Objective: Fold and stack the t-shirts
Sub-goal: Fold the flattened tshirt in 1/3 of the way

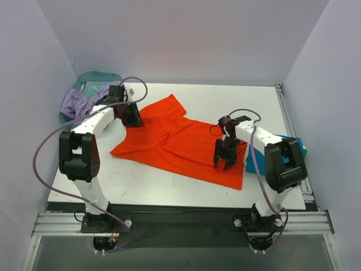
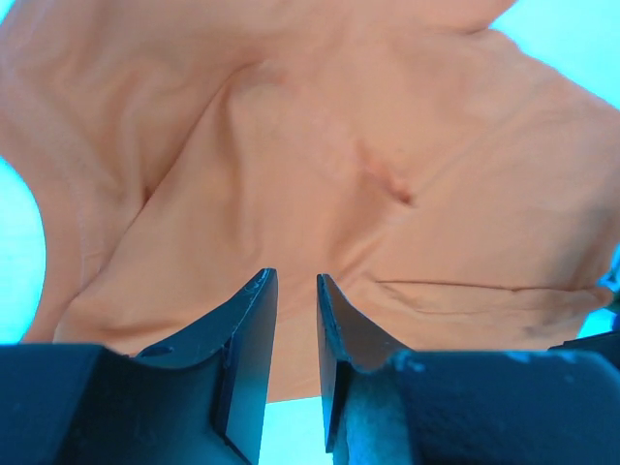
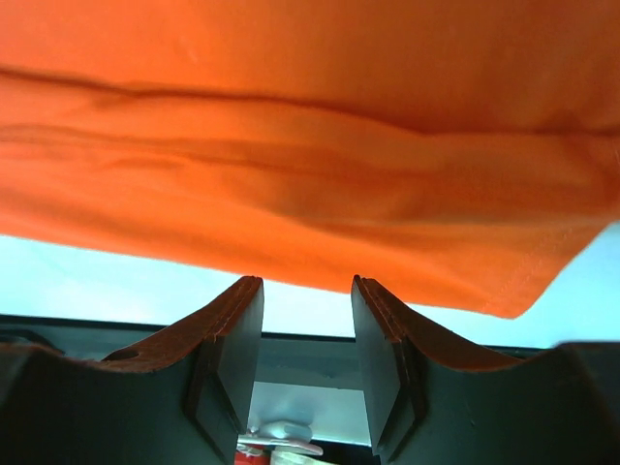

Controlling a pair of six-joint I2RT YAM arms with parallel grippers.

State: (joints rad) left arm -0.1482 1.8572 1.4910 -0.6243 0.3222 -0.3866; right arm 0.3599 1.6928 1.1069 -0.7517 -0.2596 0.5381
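Orange shirt lies spread mid-table, rumpled, not yet folded. Left gripper is above the shirt's left part, fingers slightly apart, empty. Right gripper is at the near-right hem, part-open, empty. Folded teal shirt waits at the right edge. Judgement: fold, then stack.

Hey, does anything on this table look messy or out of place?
The orange-red t-shirt lies askew across the table, creased through the middle, not yet folded. At the back left, a lavender cloth spills over the rim of the teal basin. Nothing looks damaged.
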